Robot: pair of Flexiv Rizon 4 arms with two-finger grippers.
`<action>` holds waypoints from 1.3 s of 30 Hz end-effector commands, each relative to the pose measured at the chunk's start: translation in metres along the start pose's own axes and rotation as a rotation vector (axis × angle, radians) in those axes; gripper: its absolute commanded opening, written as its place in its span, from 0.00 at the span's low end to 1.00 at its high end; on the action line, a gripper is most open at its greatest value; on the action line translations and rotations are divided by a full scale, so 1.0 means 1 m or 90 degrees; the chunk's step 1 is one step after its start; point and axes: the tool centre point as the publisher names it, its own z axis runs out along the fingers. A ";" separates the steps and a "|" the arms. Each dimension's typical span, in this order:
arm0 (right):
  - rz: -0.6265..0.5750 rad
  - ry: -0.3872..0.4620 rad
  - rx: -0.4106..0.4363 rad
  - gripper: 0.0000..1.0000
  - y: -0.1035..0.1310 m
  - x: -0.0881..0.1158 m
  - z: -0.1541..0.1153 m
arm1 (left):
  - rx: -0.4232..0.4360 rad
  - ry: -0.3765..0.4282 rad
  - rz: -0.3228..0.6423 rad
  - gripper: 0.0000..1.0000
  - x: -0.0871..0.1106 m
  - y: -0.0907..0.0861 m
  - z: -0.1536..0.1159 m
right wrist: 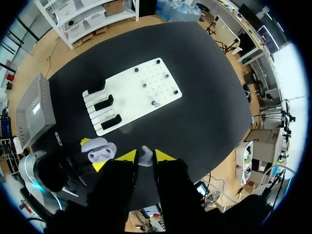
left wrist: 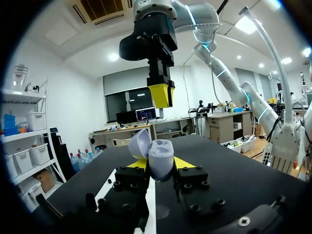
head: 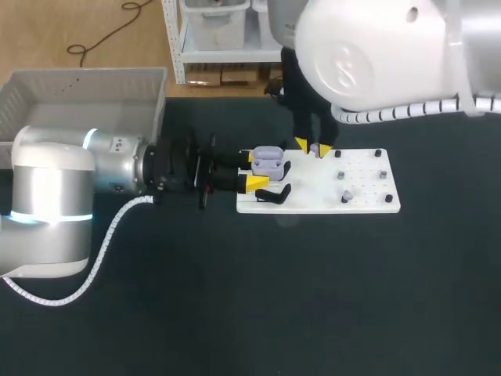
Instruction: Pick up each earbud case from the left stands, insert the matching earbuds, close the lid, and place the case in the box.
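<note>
Step in hand looks like bud insertion, imo. The earbud case (head: 268, 160) is pinched by the left jaws w/ its lid (left wrist: 138, 144) flipped open, held up near the left end of the white board (head: 329, 202). An earbud (right wrist: 145, 157) is pinched by the right jaws, near the case but not touching it.

To be done well: the bud should be lined up over its matching well, lowered slowly, and let go only once it's seated. The case should be held level, lid out of the way.

Containers: the case wells look empty from here. No case is seen in the grey box (head: 160, 94) at the desk's (head: 235, 313) far left. An earbud's spotted at one of the black stands (right wrist: 108, 104), afaict.
</note>
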 end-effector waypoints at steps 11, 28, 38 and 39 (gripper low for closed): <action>0.024 -0.029 0.021 0.00 0.030 0.023 -0.010 | -0.002 0.002 0.002 0.00 0.001 -0.001 0.000; 0.083 -0.052 0.084 0.00 0.041 0.038 -0.012 | 0.021 0.016 -0.005 0.00 0.003 0.000 0.008; 0.072 -0.037 0.083 0.00 0.050 0.036 -0.003 | 0.012 0.008 -0.013 0.00 0.004 0.000 0.007; 0.071 -0.037 0.084 0.00 0.051 0.035 -0.002 | 0.012 0.008 -0.013 0.00 0.004 0.000 0.007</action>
